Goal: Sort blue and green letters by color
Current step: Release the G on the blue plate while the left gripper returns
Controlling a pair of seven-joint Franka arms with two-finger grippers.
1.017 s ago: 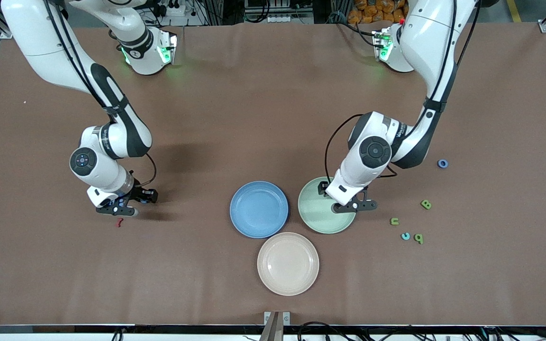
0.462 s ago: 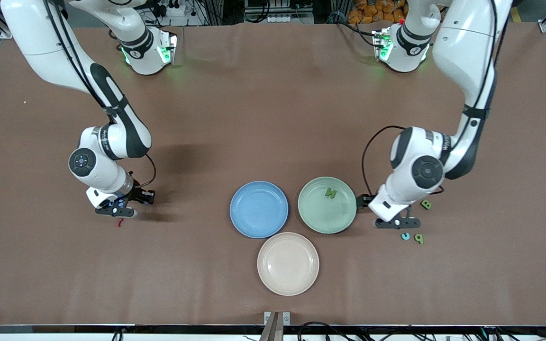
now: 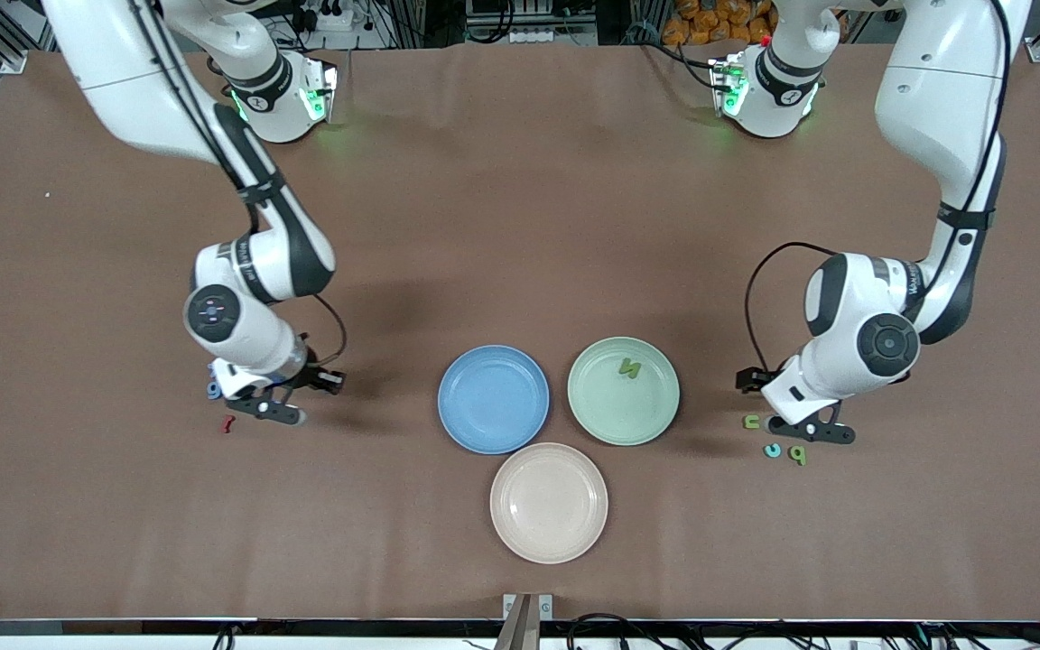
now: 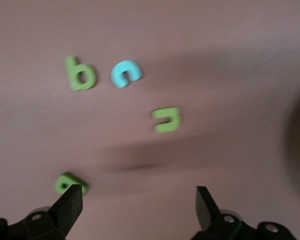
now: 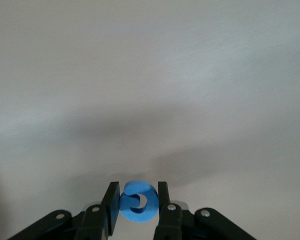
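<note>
My right gripper point(image 5: 136, 189) is shut on a blue letter point(image 5: 139, 202), held just above the table between the dark red letter point(image 3: 227, 424) and the blue plate point(image 3: 493, 399); this gripper point(image 3: 276, 413) also shows in the front view. Open, my left gripper point(image 3: 813, 431) hangs over the loose letters at the left arm's end. Below it lie a green n point(image 4: 167, 119), a light blue c point(image 4: 126, 73) and a green p point(image 4: 81, 75). Another green letter point(image 4: 65, 182) is half hidden by one finger of the left gripper point(image 4: 138, 196). A green N point(image 3: 630, 367) lies on the green plate point(image 3: 606, 420).
A beige plate point(image 3: 549, 503) stands nearer the front camera than the blue and green plates. A small blue piece point(image 3: 212, 390) lies on the table beside the right hand.
My left gripper has left the N on the green plate and moved, open, to the letters at its own end. My right gripper has shut on the blue letter and moved toward the blue plate.
</note>
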